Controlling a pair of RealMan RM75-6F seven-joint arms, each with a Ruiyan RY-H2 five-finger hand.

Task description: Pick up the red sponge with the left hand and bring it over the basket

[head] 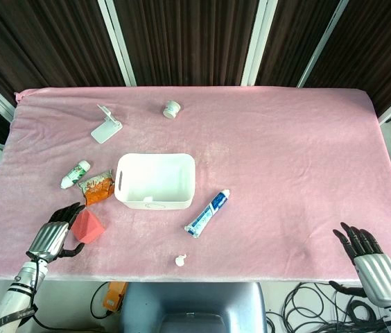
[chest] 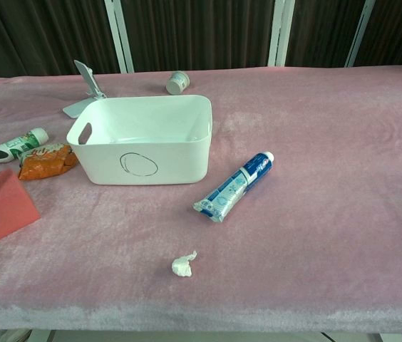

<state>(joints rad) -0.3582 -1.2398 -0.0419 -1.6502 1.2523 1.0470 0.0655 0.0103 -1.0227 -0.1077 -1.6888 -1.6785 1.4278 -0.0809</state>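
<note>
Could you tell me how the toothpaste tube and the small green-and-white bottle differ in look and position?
The toothpaste tube is blue and white, while the small green-and-white bottle has a green label. The tube is the longer of the two and flattened at its end; the bottle is short and rounded. The tube lies right of the white basket, the bottle left of it, beside an orange packet. Both lie on their sides on the pink cloth.

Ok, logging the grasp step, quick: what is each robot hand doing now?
Left robot hand: fingers around the sponge, not gripping it.
Right robot hand: open, holding nothing.
</note>
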